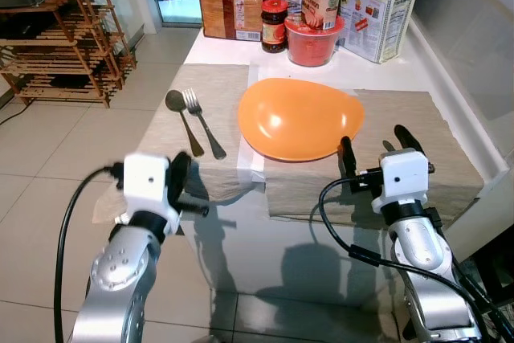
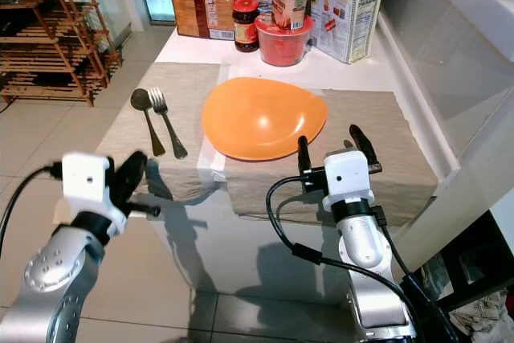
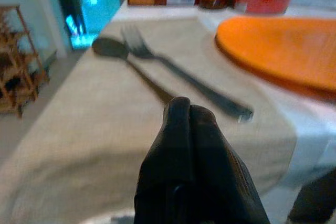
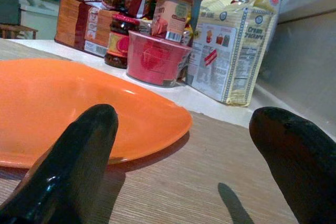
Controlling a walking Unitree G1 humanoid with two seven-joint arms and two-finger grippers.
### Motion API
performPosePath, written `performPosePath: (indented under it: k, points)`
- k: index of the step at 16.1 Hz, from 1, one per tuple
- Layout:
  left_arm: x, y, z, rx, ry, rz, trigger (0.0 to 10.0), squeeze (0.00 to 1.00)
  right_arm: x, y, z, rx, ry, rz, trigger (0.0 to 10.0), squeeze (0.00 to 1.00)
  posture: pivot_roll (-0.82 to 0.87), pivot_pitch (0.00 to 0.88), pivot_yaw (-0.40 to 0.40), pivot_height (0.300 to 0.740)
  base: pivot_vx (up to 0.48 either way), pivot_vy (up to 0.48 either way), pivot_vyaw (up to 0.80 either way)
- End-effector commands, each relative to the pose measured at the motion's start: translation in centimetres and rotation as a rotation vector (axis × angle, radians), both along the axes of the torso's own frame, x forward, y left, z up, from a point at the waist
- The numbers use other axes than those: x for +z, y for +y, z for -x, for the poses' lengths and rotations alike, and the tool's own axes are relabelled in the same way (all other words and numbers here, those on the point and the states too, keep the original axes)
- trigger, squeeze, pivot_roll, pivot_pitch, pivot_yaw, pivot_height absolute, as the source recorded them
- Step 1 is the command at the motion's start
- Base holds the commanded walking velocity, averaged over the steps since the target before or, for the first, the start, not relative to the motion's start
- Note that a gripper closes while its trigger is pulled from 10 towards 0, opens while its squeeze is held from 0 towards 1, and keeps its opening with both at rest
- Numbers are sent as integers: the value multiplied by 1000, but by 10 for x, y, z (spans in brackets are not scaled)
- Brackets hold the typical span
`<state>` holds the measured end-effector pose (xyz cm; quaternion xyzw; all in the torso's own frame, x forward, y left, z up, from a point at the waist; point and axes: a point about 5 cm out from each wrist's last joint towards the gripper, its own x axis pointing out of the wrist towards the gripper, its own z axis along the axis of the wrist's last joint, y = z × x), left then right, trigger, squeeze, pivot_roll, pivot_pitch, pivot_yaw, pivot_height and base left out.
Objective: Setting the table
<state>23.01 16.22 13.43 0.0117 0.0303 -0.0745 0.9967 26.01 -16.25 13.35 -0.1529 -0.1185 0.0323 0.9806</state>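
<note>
An orange plate [image 1: 299,118] lies in the middle of the white table, across two beige placemats [image 1: 221,86]. A spoon [image 1: 178,110] and a fork [image 1: 202,122] lie side by side on the left mat, left of the plate. My left gripper [image 1: 181,178] is shut and empty, low over the near edge of the left mat, pointing at the cutlery [image 3: 157,72]. My right gripper [image 1: 376,145] is open and empty over the right mat [image 1: 426,138], just beyond the plate's near right rim [image 4: 157,124].
Groceries crowd the table's back: a red bowl [image 1: 312,42] with a tub on it, a dark jar [image 1: 274,26], a cracker bag [image 1: 377,6] and a brown box [image 1: 229,10]. A wooden rack [image 1: 64,38] stands on the floor at left. A white ledge [image 1: 474,78] borders the right.
</note>
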Motion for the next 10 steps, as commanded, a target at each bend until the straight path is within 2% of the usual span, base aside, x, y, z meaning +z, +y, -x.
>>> performPosePath:
  k: [1, 4, 5, 6, 7, 10]
  points:
    - [-3, 0, 2, 20, 25, 14, 10000, 0, -4, -5, 3, -17, 3, 0, 10000, 0, -7, 0, 55, 740, 0, 0, 0]
    - [-2, -1, 1, 46, 21, 37, 10000, 0, 0, -8, 5, -29, -26, 23, 10000, 0, -20, 0, 54, 740, 0, 0, 0]
    - [-4, 8, 1, 126, 9, 63, 10000, 0, 1, -10, 11, -24, -29, 28, 10000, 0, -26, 0, 50, 740, 0, 0, 0]
    - [-15, 23, 3, 238, 18, 78, 10000, 0, -6, -13, 19, -26, 4, 18, 10000, 0, -32, 0, 45, 740, 0, 0, 0]
    - [-26, 29, 6, 254, 32, 52, 10000, 0, -14, -16, 23, -26, 40, -12, 10000, 0, -31, 0, 43, 740, 0, 0, 0]
    - [-36, 25, 11, 215, 64, 7, 10000, 0, -20, -15, 23, 35, 79, -97, 10000, 0, -32, 0, 38, 740, 0, 0, 0]
